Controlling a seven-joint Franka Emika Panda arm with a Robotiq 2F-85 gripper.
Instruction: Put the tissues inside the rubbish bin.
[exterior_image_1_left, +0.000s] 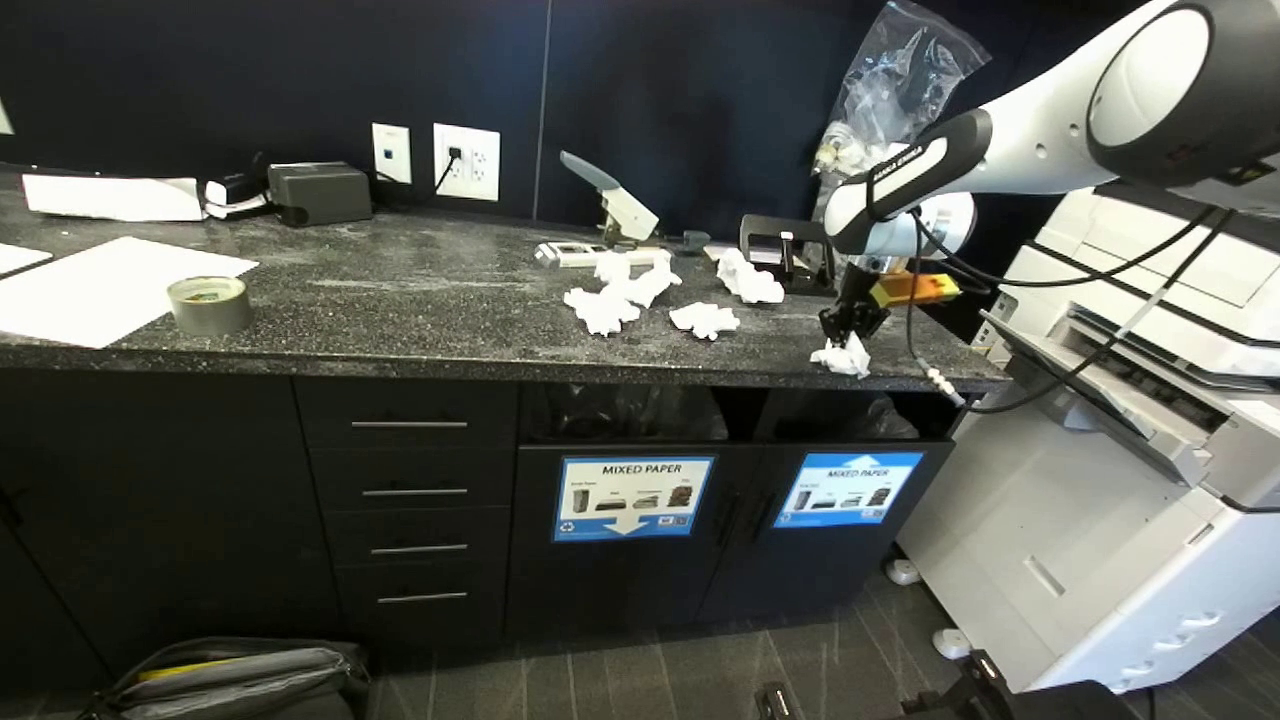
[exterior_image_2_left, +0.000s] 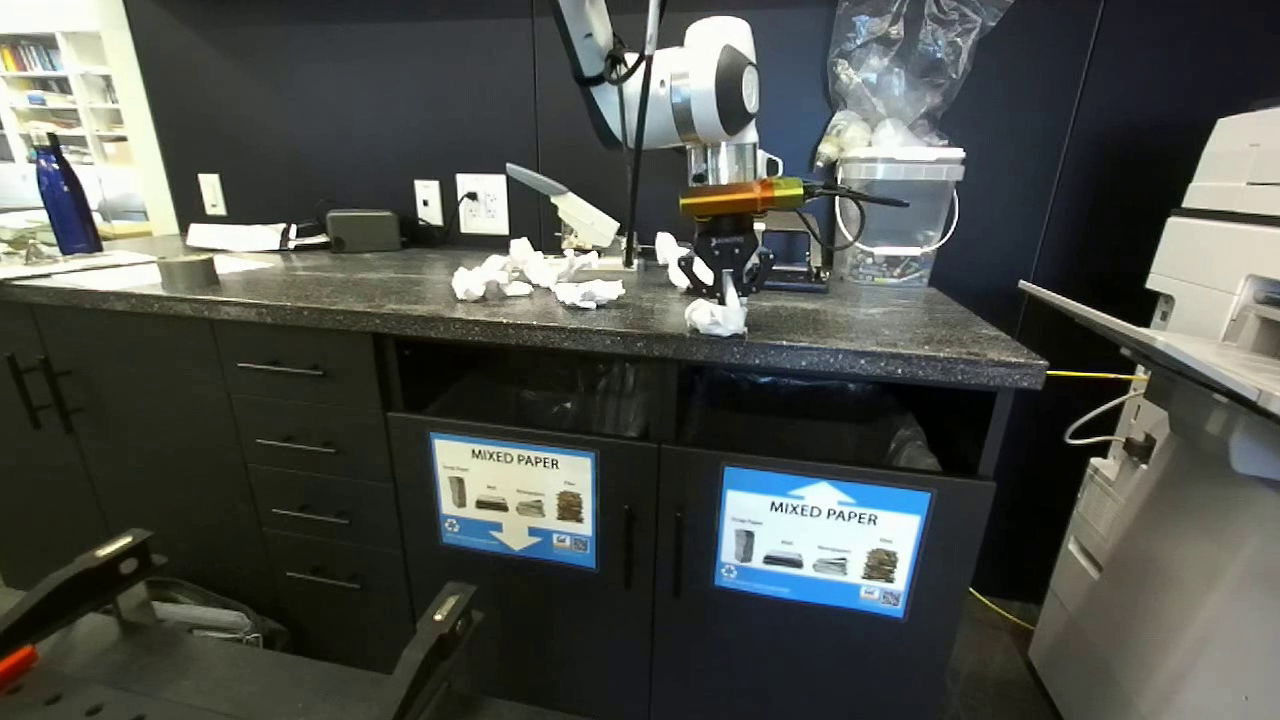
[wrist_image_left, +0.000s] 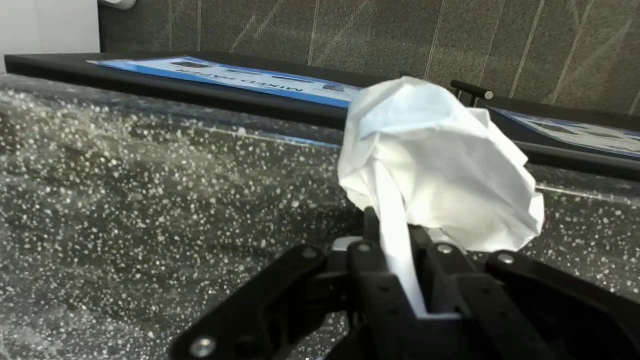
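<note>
Black ctr (exterior_image_2_left: 860, 335) btwn tissue (wrist_image_left: 445, 175) & bin (exterior_image_2_left: 800, 425), nr printer (exterior_image_1_left: 1110, 520).

Tissues (exterior_image_1_left: 704, 320) on countertop (exterior_image_1_left: 440, 290) between tape (exterior_image_1_left: 210, 312) and printer (exterior_image_1_left: 1110, 530)

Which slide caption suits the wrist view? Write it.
Black jaws pinching a crumpled white paper tissue near the edge of a speckled dark countertop.

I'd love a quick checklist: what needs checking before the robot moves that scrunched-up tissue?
1. Tissue held between the fingers: ok.
2. Tissue clear of the countertop: cannot tell.
3. Tissue over a bin opening: not ok, above the countertop near its front edge.
4. That opening uncovered: ok.
5. Room inside: cannot tell, too dark.
6. Loose tissues apart from the fingers: ok.
</note>
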